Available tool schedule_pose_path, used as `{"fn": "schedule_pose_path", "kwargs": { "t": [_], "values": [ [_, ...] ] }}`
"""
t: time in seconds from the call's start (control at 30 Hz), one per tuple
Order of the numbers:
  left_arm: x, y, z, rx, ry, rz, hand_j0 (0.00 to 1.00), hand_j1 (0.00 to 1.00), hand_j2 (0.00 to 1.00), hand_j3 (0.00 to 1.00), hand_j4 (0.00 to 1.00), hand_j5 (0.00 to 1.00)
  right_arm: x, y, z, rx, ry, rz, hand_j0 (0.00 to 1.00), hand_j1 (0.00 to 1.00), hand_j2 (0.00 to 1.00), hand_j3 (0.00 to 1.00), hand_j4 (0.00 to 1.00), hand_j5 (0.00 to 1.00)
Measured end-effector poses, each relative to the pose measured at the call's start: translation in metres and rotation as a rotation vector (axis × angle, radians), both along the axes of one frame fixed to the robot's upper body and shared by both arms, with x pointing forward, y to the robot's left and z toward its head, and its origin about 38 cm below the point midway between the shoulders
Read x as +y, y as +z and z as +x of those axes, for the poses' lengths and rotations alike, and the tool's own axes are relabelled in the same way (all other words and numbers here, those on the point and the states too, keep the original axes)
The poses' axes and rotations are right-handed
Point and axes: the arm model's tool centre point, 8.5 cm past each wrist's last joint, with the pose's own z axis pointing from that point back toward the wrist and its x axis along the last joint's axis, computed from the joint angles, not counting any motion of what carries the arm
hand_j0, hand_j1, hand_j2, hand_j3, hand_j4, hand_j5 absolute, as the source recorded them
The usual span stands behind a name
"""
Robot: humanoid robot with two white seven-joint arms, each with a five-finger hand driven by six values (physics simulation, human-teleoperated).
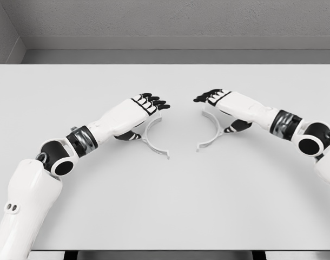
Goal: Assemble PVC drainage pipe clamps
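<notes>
Two white half-ring clamp pieces lie on the counter (165, 206), near the middle, open sides facing each other with a clear gap between them. Left clamp half (154, 142): arc runs from under the left hand down to a flange end at the lower right. Right clamp half (212, 136): mirror of it, flange end at the lower left.

Left hand (143, 108) sits over the upper part of its half, fingers stretched forward and close together, thumb tucked below near the arc. Cannot tell whether it actually pinches the piece or only rests on it. Right hand (222, 102) likewise: fingers extended, thumb low by the arc, contact unclear.

Risks, as I judge them:
- Thin curved pieces, grip uncertain; either half may slide or spin on the smooth counter when pushed instead of lifting.
- Flange ends are well apart and not squarely aligned; closing the hands now could make the ends meet off-line and override.
- Both hands cover the upper ends, so mating there would go unseen.
</notes>
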Motion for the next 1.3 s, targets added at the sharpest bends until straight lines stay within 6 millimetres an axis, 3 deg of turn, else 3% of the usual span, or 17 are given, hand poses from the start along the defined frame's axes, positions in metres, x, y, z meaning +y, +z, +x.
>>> {"fn": "schedule_pose_path", "kwargs": {
  "t": [0.1, 0.17, 0.23, 0.33, 0.5, 0.63, 0.97, 1.3],
  "values": [
    [0.0, 0.0, 0.0, 0.0, 0.0, -0.001, 1.0, 1.0, 1.0, 1.0, 1.0, 1.0, -0.023, 0.019, 0.006, -0.038, -0.035, 0.001, 1.0, 1.0, 1.0, 1.0, 1.0, 1.0],
    [0.0, -0.001, 0.0, 0.002, 0.0, 0.0, 1.0, 1.0, 1.0, 1.0, 1.0, 1.0, -0.034, 0.057, 0.029, -0.112, -0.075, 0.012, 1.0, 1.0, 1.0, 1.0, 1.0, 1.0],
    [0.0, -0.001, 0.0, 0.002, 0.0, 0.001, 1.0, 1.0, 1.0, 1.0, 1.0, 1.0, -0.03, 0.074, 0.052, -0.132, -0.101, 0.034, 1.0, 1.0, 1.0, 1.0, 1.0, 1.0],
    [0.001, -0.001, 0.0, 0.002, 0.001, 0.002, 1.0, 1.0, 1.0, 1.0, 1.0, 1.0, -0.012, 0.06, 0.073, -0.081, -0.108, 0.025, 1.0, 1.0, 1.0, 1.0, 1.0, 1.0],
    [0.002, -0.003, -0.002, 0.008, 0.003, 0.002, 1.0, 1.0, 1.0, 1.0, 1.0, 1.0, 0.01, 0.015, 0.072, 0.02, -0.084, -0.016, 1.0, 1.0, 1.0, 1.0, 1.0, 1.0],
    [0.003, -0.002, -0.001, 0.006, 0.004, 0.003, 1.0, 1.0, 1.0, 1.0, 1.0, 1.0, 0.021, 0.002, 0.071, 0.048, -0.066, -0.029, 1.0, 1.0, 1.0, 1.0, 1.0, 1.0],
    [0.004, -0.002, -0.001, 0.007, 0.007, 0.001, 1.0, 1.0, 1.0, 1.0, 1.0, 1.0, 0.038, -0.006, 0.068, 0.064, -0.034, -0.034, 1.0, 1.0, 1.0, 1.0, 1.0, 1.0],
    [0.004, -0.002, -0.001, 0.006, 0.007, 0.001, 1.0, 1.0, 1.0, 1.0, 1.0, 1.0, 0.053, -0.001, 0.065, 0.049, 0.006, -0.03, 1.0, 1.0, 1.0, 1.0, 1.0, 1.0]
  ]
}}
